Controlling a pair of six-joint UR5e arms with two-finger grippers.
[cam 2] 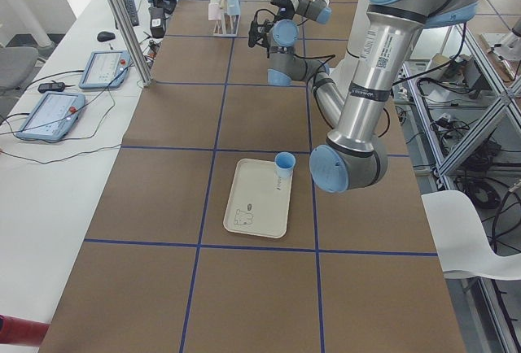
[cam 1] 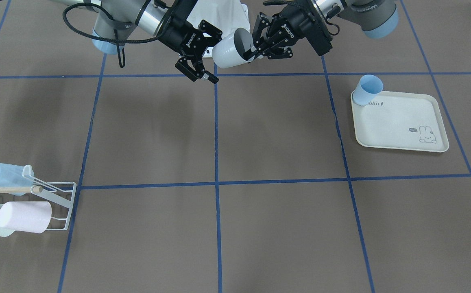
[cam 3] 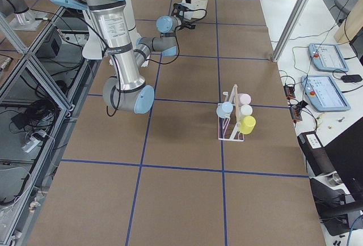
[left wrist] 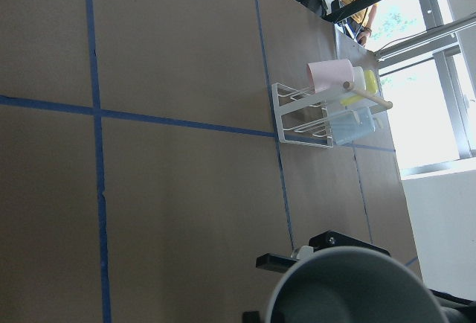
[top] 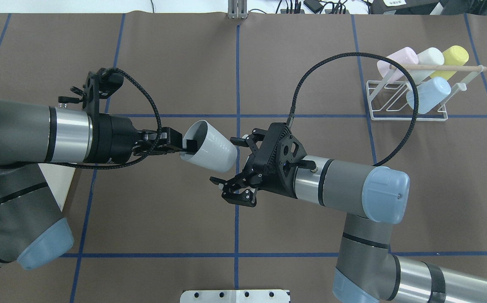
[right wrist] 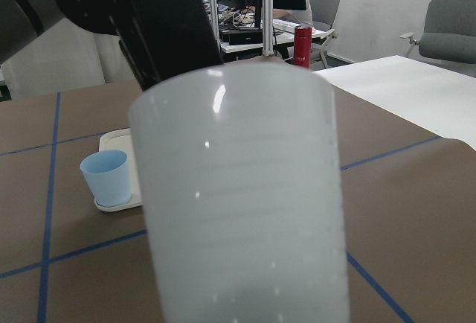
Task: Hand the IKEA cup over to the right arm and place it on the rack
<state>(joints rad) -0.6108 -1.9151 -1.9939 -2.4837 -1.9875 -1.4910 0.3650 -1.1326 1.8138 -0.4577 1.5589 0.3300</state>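
Over the table (top: 163, 202), left hand (top: 189, 145) grips white cup (top: 212, 149).

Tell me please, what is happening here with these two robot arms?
The left hand holds a white cup by its rim, in the air between the two arms. The right hand is open around the cup's bottom end and has not closed on it yet. The rack at the table's side already carries four cups. A blue cup stands on the tray.
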